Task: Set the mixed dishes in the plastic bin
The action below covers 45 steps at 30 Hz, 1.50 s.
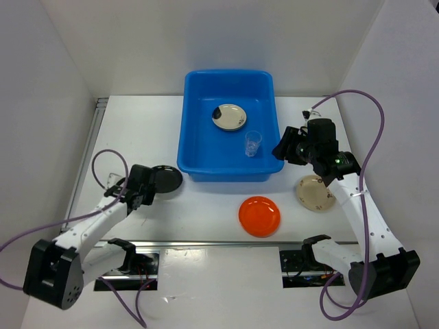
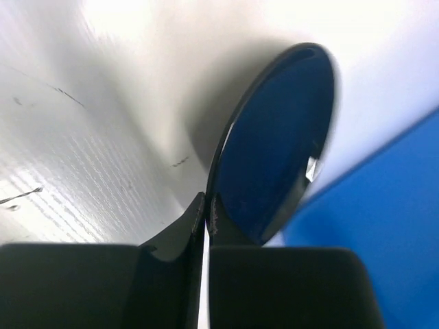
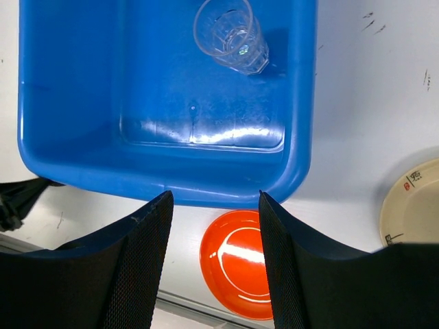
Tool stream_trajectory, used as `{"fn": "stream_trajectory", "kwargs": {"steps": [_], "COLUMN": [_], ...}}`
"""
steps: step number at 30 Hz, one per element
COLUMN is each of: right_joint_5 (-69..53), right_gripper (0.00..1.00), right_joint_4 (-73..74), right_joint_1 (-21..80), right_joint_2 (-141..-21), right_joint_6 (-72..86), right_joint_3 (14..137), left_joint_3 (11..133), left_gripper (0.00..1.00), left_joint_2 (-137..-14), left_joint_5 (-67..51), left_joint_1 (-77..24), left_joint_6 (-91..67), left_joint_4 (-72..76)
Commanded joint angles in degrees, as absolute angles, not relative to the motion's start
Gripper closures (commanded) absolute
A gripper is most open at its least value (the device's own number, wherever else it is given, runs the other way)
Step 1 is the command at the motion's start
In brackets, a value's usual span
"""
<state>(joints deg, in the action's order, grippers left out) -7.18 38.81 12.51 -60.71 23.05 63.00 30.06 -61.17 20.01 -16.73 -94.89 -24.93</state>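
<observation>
Robotics lab test cell. White desk (image 1: pixel 206 209) boxed in by plain white panels (image 1: pixel 137 41) left, right and behind the blue bin (image 1: pixel 226 173). Left arm (image 1: pixel 96 223) and right arm (image 1: pixel 360 212) mounted nearer than the bin, trailing loose purple cables (image 1: pixel 379 127).

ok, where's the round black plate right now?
Top view: the round black plate is off the near-left corner of the blue plastic bin, rim pinched by the left gripper.

White arms (image 1: pixel 92 225), black grippers (image 3: pixel 215 195) (purple cables (image 1: pixel 378 137))
</observation>
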Motion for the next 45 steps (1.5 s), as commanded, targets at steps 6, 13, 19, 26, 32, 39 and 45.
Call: {"fn": "stream_trajectory", "kwargs": {"steps": [6,13,19,26,32,39,45], "right_joint_5": [-9.14,-9.67,-10.20,-9.67,-8.26,-7.65,-7.12], "right_gripper": [0.41,0.41,0.41,0.41,0.41,0.41,0.41], "right_joint_4": [38.06,38.06,38.06,38.06,38.06,38.06,38.58], "right_joint_1": [13.10,13.10,13.10,13.10,13.10,13.10,13.10], "right_joint_2": [-59.77,-59.77,-59.24,-59.77,-60.82,-61.35,-61.35], "right_joint_6": [22.32,22.32,22.32,21.80,21.80,21.80,22.85], "right_joint_3": [63.46,63.46,62.93,63.45,63.46,63.98,63.98], "left_joint_3": [38.66,49.20,68.68,88.93,108.43,125.14,128.84], "left_gripper": [1.00,1.00,1.00,1.00,1.00,1.00,1.00], "left_joint_2": [-49.75,-50.27,-64.14,-87.43,-105.53,-125.48,-132.61], "left_joint_5": [31.63,40.95,29.14,10.48,4.49,1.05,2.55], "left_joint_1": [-13.71,-13.10,-13.10,-16.43,-20.30,-22.32,-22.85], "left_joint_6": [-91.76,-80.53,-61.63,-59.33,-57.93,-59.15,-59.77], "left_joint_4": [-36.99,-33.17,-16.38,-13.80,-15.99,-21.27,-22.32]}}
